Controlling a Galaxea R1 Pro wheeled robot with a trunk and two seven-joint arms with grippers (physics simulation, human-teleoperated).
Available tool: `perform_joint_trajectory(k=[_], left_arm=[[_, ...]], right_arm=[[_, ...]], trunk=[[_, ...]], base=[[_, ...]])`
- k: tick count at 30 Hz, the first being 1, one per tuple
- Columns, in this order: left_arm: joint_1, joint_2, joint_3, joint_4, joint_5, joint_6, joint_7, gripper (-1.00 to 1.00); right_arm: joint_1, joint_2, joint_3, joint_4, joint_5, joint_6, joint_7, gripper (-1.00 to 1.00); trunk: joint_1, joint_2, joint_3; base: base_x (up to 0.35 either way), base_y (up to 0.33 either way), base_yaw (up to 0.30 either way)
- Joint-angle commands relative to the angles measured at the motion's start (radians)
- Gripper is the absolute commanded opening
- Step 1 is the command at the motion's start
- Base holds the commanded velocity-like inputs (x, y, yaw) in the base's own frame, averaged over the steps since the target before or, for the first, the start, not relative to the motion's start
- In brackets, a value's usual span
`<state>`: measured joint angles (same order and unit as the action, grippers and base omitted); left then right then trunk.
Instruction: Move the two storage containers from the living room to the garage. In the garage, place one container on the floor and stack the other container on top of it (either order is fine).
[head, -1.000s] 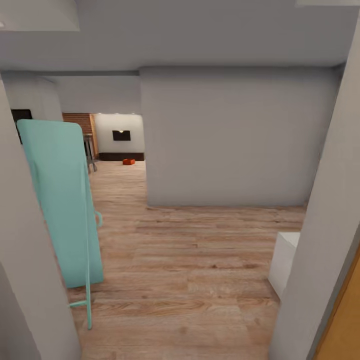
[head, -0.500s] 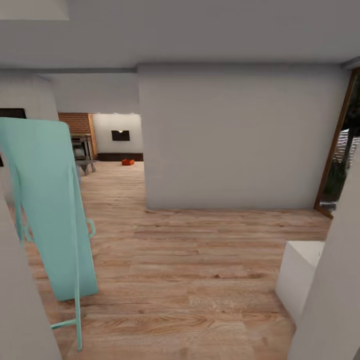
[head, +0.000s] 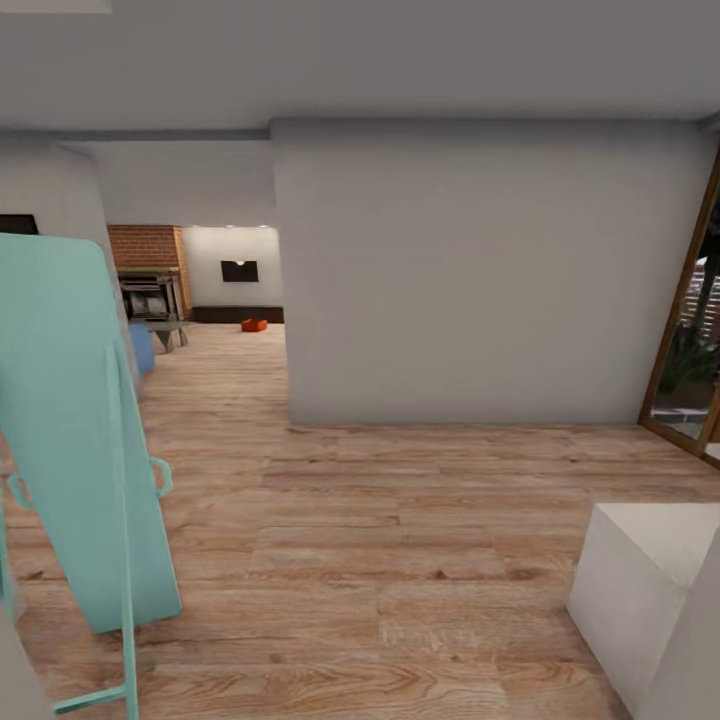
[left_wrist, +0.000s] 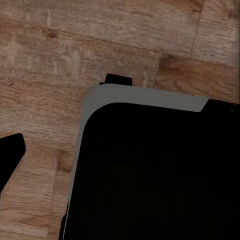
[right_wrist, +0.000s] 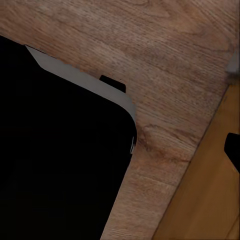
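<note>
One orange-red storage container sits small and far off on the light wood-plank flooring of the living room, seen through the opening left of the grey wall, below a dark TV. In both wrist views I look down on wood planks and my own black base with its grey rim. A dark tip shows at one edge of the left wrist view and another dark tip at one edge of the right wrist view. Neither view shows how the fingers stand.
A tall teal folded board on a frame leans close at my left. A white block stands low at the right, with a wood-framed glass door beyond it. A grey wall faces me; a brick fireplace lies far left.
The whole head view has shifted as the camera moved forward. The near walls at both sides have slid out, and the glass door and the white block show more.
</note>
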<state>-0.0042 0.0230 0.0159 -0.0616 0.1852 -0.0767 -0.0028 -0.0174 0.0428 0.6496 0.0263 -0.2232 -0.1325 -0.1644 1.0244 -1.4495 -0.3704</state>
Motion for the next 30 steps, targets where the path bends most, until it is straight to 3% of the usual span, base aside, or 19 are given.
perform_joint_trajectory(k=[1, 30], left_arm=[[0.0, 0.0, 0.001, 0.0, 0.005, -0.004, 0.0, 1.0], [0.0, 0.0, 0.001, 0.0, 0.005, -0.006, 0.007, 1.0]], right_arm=[[-0.001, 0.001, 0.008, 0.003, -0.01, -0.006, -0.001, 1.0], [-0.001, 0.0, 0.008, 0.003, -0.011, -0.006, -0.001, 1.0]], trunk=[[0.001, -0.001, -0.001], [0.001, -0.001, -0.001]], base=[[0.321, 0.0, 0.0], [0.321, 0.0, 0.0]])
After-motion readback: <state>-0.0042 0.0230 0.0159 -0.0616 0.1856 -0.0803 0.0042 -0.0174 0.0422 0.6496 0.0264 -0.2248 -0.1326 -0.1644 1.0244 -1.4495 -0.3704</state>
